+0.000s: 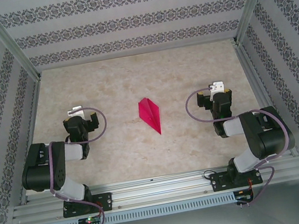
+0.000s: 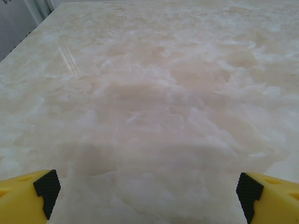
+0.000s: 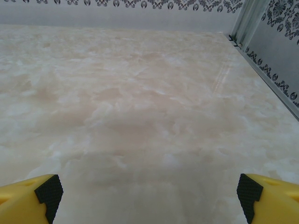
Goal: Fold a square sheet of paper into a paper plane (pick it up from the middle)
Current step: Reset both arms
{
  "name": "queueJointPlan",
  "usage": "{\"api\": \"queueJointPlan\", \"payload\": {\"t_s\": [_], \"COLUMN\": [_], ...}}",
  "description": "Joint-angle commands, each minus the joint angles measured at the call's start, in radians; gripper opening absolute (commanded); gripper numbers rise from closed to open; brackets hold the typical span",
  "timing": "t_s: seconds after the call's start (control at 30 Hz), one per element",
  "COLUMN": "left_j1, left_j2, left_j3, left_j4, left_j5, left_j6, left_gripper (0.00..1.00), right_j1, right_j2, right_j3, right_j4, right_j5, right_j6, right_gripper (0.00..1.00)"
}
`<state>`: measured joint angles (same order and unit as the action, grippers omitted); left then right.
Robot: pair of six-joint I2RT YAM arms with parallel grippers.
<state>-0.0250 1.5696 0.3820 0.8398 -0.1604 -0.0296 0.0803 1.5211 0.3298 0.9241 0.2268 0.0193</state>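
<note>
A magenta-pink paper plane [image 1: 150, 115] lies flat at the middle of the marble table [image 1: 121, 151], a narrow dart with its long point toward the near right. As a flat square, the square sheet of paper is out of view. My left gripper [image 1: 75, 111] rests left of the plane, well apart from it, and is open. My right gripper [image 1: 216, 86] is about as far off on the right, also open. In the left wrist view the gripper [image 2: 148, 191] has only bare table between its yellow fingers [image 2: 28, 198]. The right wrist view shows the same for that gripper [image 3: 149, 191].
Patterned walls [image 1: 123, 21] with aluminium posts [image 1: 8, 41] enclose the table on three sides. A metal rail [image 1: 162, 190] carrying both arm bases runs along the near edge. The right wall and its rail [image 3: 266, 70] stand close beside the right gripper.
</note>
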Motion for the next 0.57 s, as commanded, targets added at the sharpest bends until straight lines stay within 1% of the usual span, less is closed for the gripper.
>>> {"api": "queueJointPlan", "payload": {"t_s": [0.0,0.53], "left_j1": [-0.001,-0.001], "left_j2": [-0.011,-0.010], "left_j3": [0.011,0.011], "left_j4": [0.030,0.030], "left_j5": [0.010,0.009], "left_j6": [-0.009,-0.009], "left_gripper": [1.00,1.00], "right_j1": [-0.009,-0.008], "right_j2": [-0.014,-0.014], "right_j3": [0.008,0.007], "right_j4": [0.018,0.015], "right_j5": [-0.001,-0.003], "right_j6": [0.010,0.009], "right_gripper": [0.98,0.98]}}
